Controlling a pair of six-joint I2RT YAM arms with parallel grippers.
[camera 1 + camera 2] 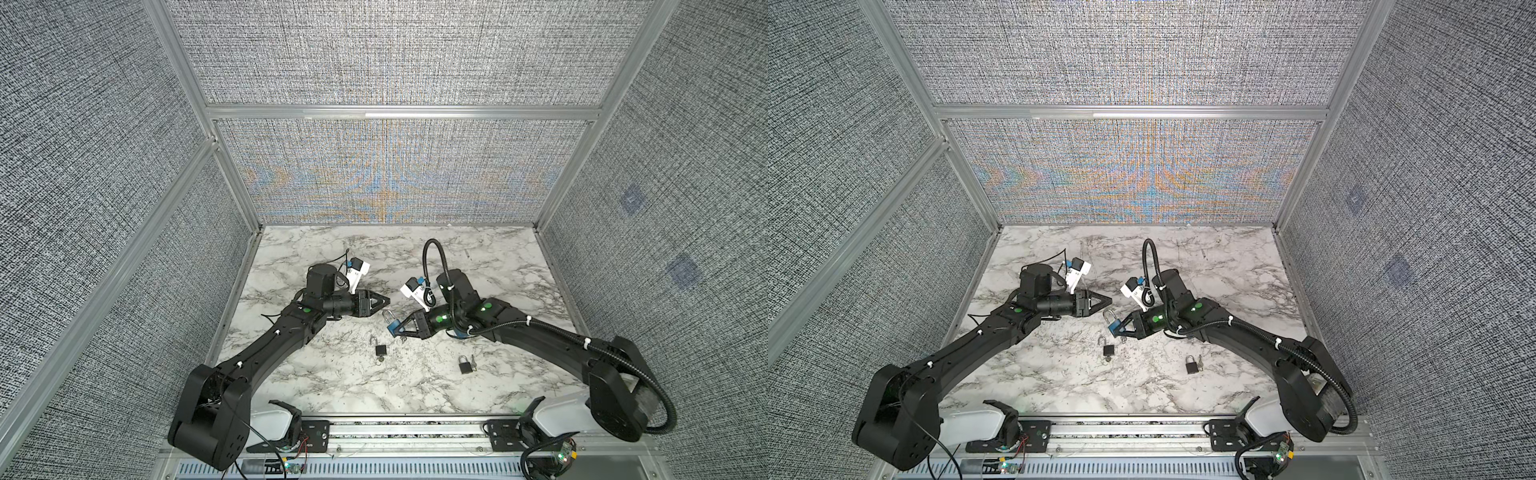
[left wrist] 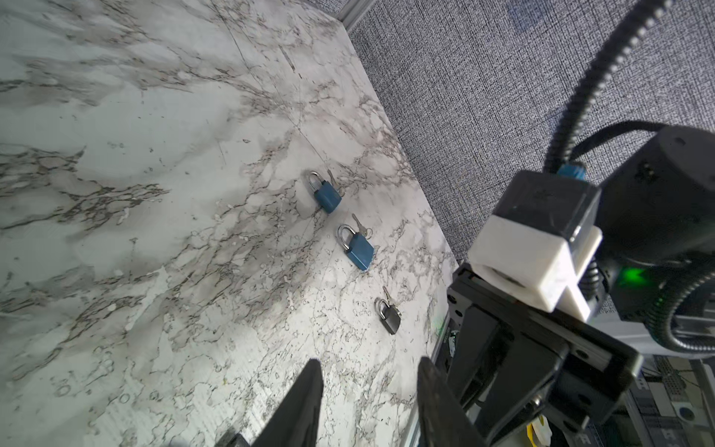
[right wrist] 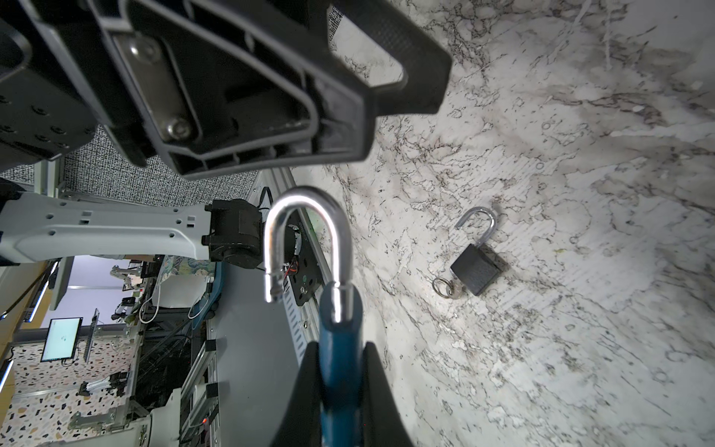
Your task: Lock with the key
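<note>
Blue padlock looks hard, small and slippery, so hold its flat sides; right hand squeezes it, left hand is spread, empty.

Both arms are reaching inward, tips pointing toward each other, left gripper hanging part-open and empty, right gripper clamping the blue padlock by its body.
</note>
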